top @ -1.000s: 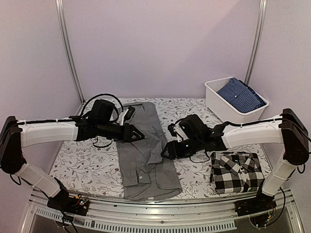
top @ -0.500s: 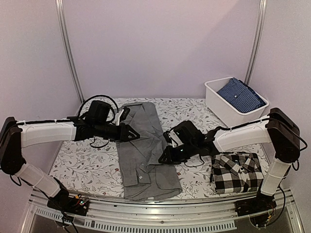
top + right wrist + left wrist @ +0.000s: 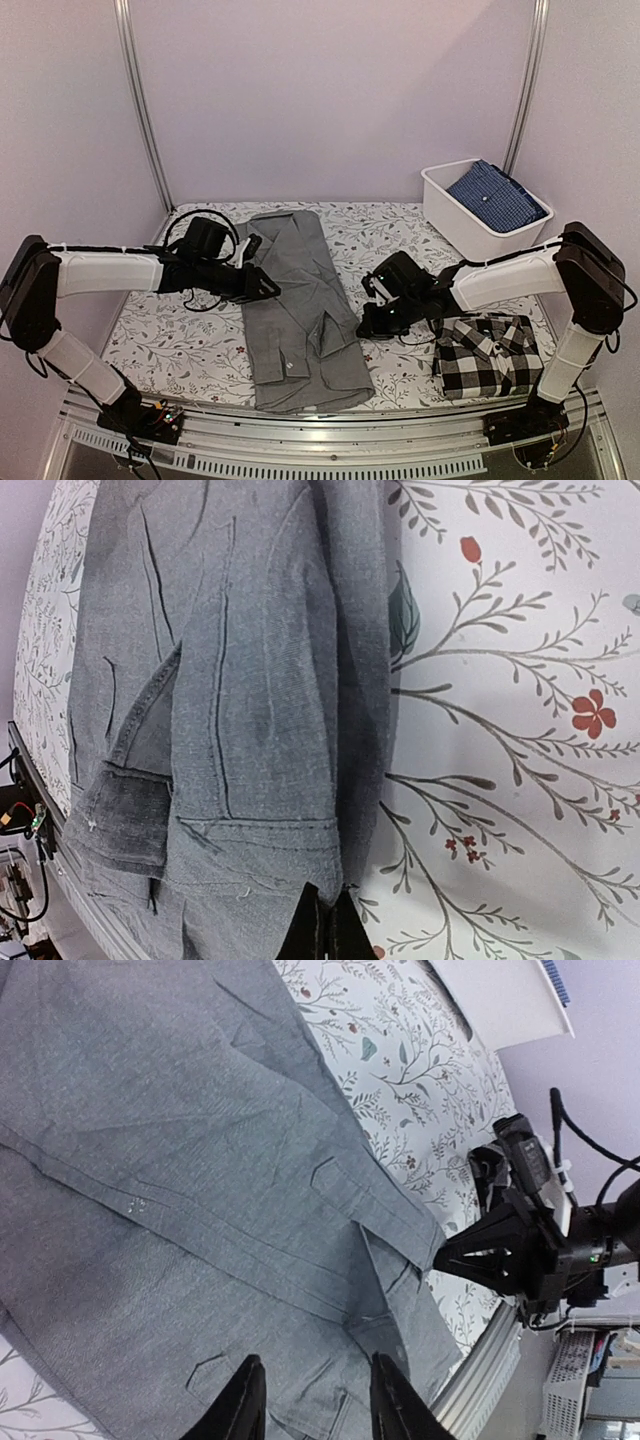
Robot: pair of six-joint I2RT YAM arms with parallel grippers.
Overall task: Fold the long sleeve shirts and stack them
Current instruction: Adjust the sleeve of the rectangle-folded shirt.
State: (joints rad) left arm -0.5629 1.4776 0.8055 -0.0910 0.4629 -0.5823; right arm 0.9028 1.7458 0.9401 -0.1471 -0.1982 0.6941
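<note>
Mid-fold, the left claw (image 3: 314, 1385) hung open and empty over the grey shirt (image 3: 300, 310); the right claw (image 3: 325, 930) looked shut at its edge, a fold-over likely next

Soft even lilac-tinted light, faint shadows, wrist views perhaps slightly blurred

The grey shirt (image 3: 200, 1160) runs off the left wrist view's top, left and bottom edges, the bin (image 3: 500, 1000) clipped at its top. Only the right gripper (image 3: 322, 925) tips show, pressed together at its view's bottom edge. Overhead, the bin's wall hides part of a blue cloth (image 3: 495, 195).
</note>
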